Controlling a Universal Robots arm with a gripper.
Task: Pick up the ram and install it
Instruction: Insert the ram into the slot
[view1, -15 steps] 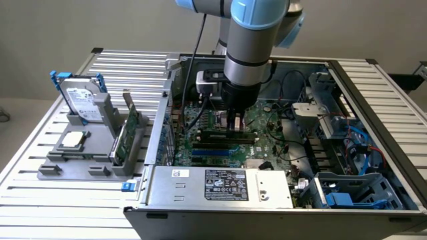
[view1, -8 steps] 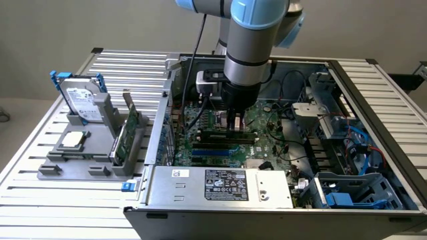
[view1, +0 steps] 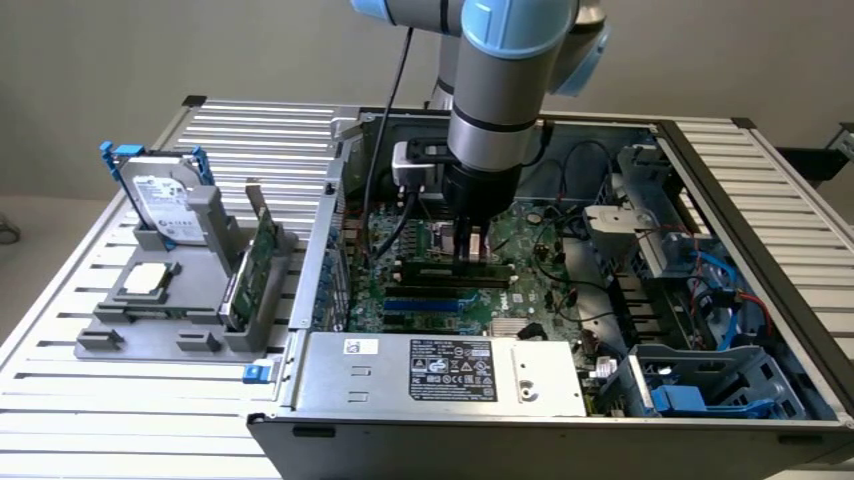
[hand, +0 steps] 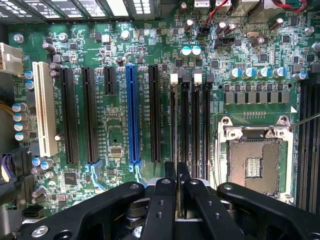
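Wrist view: our fingers (hand: 170, 173) pinch the ram (view1: 449, 267), nearly shut, at the memory slots (hand: 191, 125); any tilt, we jam.

Bright even light, glare on the table (view1: 107, 400) slats, case (view1: 534, 450) interior dimmer.

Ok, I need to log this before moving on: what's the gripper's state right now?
Gripper: fingers closed on the ram, down at the memory slots.
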